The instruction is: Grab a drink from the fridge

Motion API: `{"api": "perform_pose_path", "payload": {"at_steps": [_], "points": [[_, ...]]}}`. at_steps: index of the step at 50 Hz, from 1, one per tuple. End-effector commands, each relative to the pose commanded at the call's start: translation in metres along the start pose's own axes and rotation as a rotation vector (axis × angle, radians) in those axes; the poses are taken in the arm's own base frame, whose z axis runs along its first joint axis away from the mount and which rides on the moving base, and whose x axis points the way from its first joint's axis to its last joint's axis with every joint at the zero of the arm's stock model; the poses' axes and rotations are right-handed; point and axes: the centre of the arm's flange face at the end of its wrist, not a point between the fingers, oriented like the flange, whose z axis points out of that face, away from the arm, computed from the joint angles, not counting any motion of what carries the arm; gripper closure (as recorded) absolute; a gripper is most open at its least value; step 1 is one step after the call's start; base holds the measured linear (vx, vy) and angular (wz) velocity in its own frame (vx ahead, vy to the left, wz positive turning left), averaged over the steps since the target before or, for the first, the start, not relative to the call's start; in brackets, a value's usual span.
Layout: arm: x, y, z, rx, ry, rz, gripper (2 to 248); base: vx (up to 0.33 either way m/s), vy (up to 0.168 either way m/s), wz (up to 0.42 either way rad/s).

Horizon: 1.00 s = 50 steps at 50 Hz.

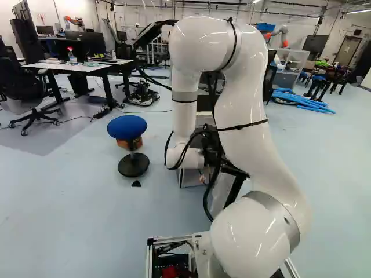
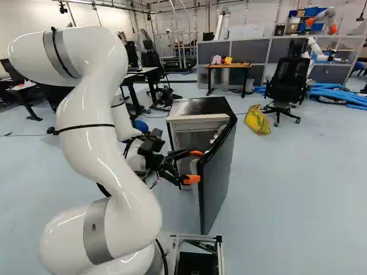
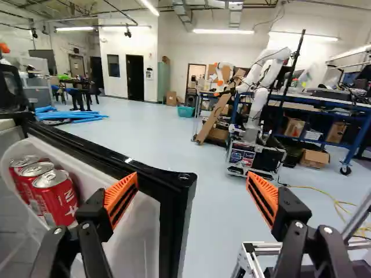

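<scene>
The gripper (image 2: 194, 166) has its two fingers wide apart, with bare air between the orange pads (image 3: 120, 200). Nothing is clamped. In the wrist view the black edge of the open fridge door (image 2: 217, 177) passes behind one finger, and its corner shows between the two; whether anything touches it I cannot tell. Beside that same finger, three red cans (image 3: 55, 194) stand upright in a row in the pale door shelf (image 3: 136, 229), on the inner side of the door

The fridge (image 2: 200, 106) stands ahead of the arm, its dark top facing up and its door swung open towards the base. In the right base view the gripper reaches to the opening, by the inner side of the door. In the left base view the arm hides most of the fridge, and a round blue stool (image 1: 127, 127) stands on the floor to the left of it

Further off, in the right base view, a yellow bag (image 2: 257, 120) lies on the floor right of the fridge, near a black office chair (image 2: 288, 80). Blue tubes (image 2: 338, 95) lie beyond the chair. In the wrist view another robot (image 3: 261, 87) stands well ahead of the fingers, next to a long blue bench (image 3: 324, 110)
</scene>
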Motion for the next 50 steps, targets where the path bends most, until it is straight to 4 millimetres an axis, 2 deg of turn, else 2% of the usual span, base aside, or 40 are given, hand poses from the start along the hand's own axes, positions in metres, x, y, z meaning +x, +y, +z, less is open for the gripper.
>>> {"api": "perform_pose_path", "payload": {"at_steps": [25,50], "points": [[0.012,-0.028,0.024,-0.202,-0.059,0.083,3,0.0,0.0,0.0],[0.024,-0.062,0.053,-0.311,-0.124,0.17,3,0.0,0.0,0.0]]}}
